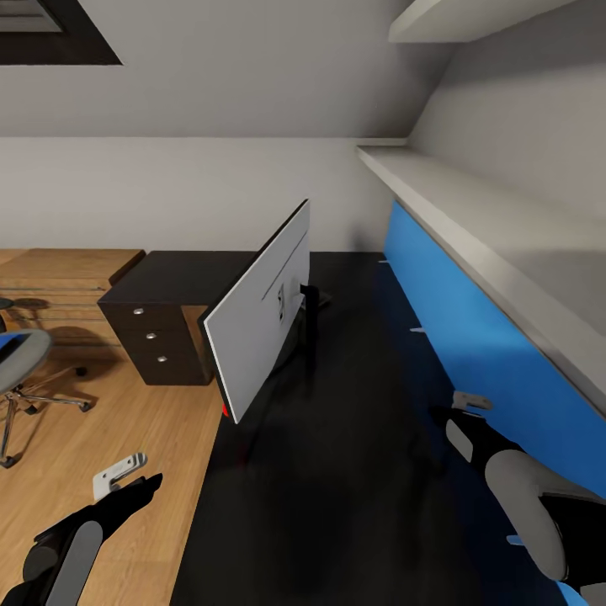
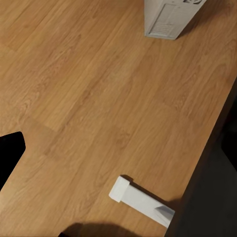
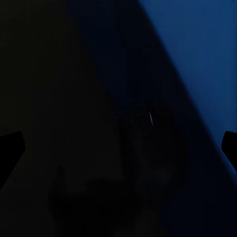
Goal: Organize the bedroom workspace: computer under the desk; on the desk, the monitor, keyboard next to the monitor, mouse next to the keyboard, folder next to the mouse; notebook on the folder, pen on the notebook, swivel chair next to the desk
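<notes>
No readable text, labels, brand names, numbers or signs appear anywhere in these views. The back of the monitor (image 1: 261, 316) on the dark desk (image 1: 337, 471) is plain grey with no legible marking, and the small red spot at its lower corner is too small to make out. The white computer (image 2: 165, 19) standing on the wood floor (image 2: 89, 98) shows vent-like panel lines but nothing that can be read.
</notes>
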